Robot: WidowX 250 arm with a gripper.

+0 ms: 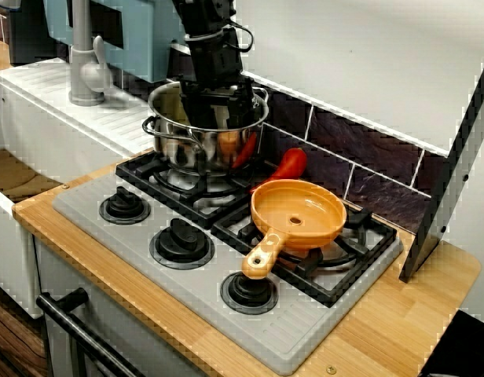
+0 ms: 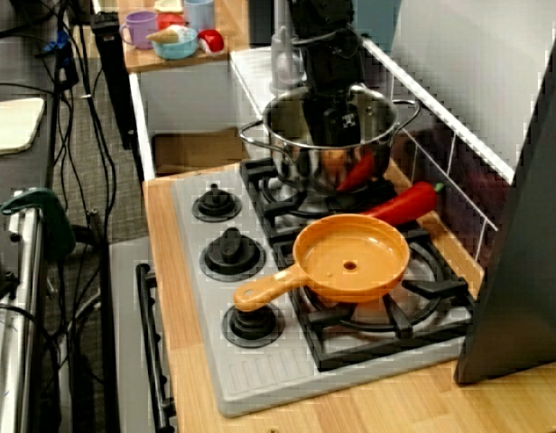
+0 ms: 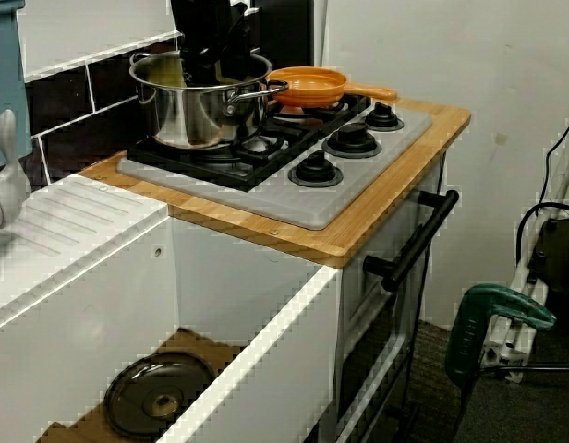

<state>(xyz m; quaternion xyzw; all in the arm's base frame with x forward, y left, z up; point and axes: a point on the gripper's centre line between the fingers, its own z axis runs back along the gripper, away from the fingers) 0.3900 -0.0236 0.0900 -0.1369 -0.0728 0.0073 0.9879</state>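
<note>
We see the stainless pot (image 1: pixel 207 137) on a rear grate of the toy hob (image 1: pixel 77 206). The tiled wall (image 1: pixel 368 149) is close behind it and the white drainer (image 1: pixel 61 98) lies just past it on the faucet side. On its other side the orange pan (image 1: pixel 298 214) sits on the neighbouring grate, near but apart. The pan's handle angles out toward the front knobs (image 1: pixel 181 242). A dark slanted panel (image 1: pixel 450 173) stands at the counter's far end.

The pan shows only its bare bottom with a centre hole. A red pepper (image 1: pixel 289 163) lies on the grate by the wall, between pot and pan. In the view from the sink side, a dark lid (image 3: pixel 160 401) rests in the basin.

The gripper (image 2: pixel 337 126) reaches straight down into the pot, with its fingers below the rim. Its black body hides the pot's contents. We cannot tell how far the fingers are spread, or whether they grip anything.
</note>
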